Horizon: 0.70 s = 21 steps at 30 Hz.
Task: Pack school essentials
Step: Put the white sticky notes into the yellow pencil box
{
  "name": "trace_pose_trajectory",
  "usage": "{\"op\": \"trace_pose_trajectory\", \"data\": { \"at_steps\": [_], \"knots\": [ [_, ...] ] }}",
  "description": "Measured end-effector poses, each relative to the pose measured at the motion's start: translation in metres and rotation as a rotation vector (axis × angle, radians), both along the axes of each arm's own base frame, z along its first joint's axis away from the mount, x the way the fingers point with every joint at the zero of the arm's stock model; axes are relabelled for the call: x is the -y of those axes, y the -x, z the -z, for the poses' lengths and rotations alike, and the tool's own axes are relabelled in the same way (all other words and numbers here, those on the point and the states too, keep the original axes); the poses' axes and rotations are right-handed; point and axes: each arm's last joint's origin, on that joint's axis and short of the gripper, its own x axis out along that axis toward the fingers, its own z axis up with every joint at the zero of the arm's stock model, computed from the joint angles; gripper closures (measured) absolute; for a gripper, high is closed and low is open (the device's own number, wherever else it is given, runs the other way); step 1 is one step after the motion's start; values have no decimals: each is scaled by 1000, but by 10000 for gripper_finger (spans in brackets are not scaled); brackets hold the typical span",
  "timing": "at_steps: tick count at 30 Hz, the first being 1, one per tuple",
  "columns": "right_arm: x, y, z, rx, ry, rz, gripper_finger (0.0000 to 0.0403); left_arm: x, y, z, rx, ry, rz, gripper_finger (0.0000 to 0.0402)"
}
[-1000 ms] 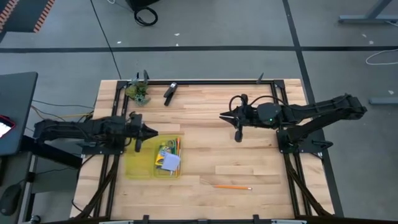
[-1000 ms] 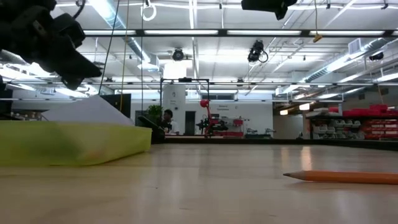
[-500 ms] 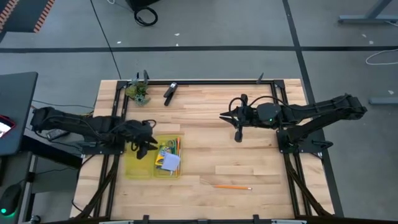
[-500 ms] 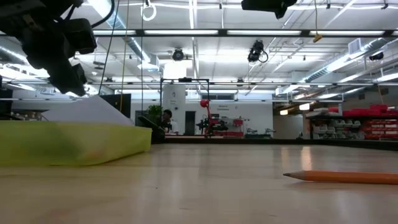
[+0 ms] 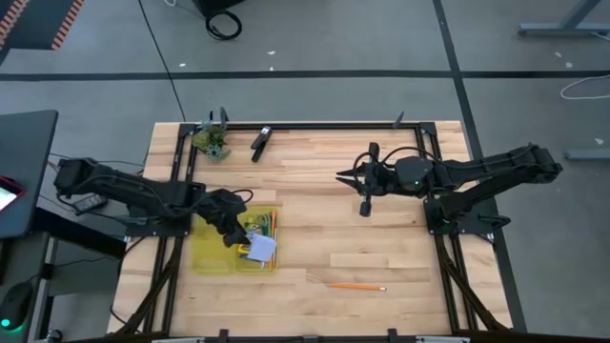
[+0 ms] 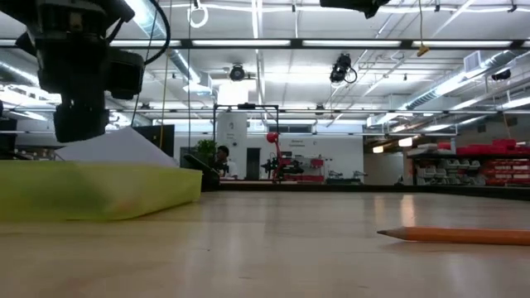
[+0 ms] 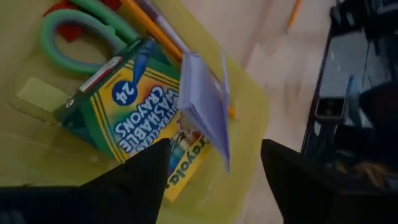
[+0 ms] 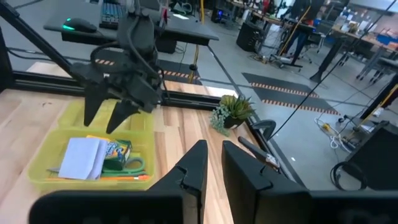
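A yellow bin (image 5: 205, 255) sits at the table's left. It holds green-handled scissors (image 7: 74, 31), a crayon box (image 7: 134, 115), orange pencils (image 7: 149, 28) and a pale notepad (image 7: 205, 102) that leans on the crayon box. My left gripper (image 7: 214, 180) hangs open just above the bin, pointing down at these things and touching none; it also shows as my left gripper (image 5: 232, 229) from above. One orange pencil (image 5: 357, 286) lies on the bare wood near the front edge. My right gripper (image 8: 214, 155) hovers at mid-table right, fingers together, holding nothing.
A green leafy clump (image 5: 212, 141) and a black oblong tool (image 5: 260, 143) lie at the far left edge. Black frame rails (image 5: 419, 143) run along the table's sides. Bare wood (image 5: 315, 210) lies between the bin and my right gripper.
My left gripper has opened. It has moved from the middle of the bin's far edge almost straight toward the table's near side, over the bin, and tipped from level to pointing down.
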Motion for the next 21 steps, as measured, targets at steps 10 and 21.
{"op": "trace_pose_trajectory", "data": {
  "at_steps": [10,21],
  "knots": [
    [0,0,0,-2,10,-2,348,1,-14,13,-82,44,-79,153],
    [0,0,0,-2,10,-2,348,3,-33,7,-210,-25,-59,186]
  ]
}}
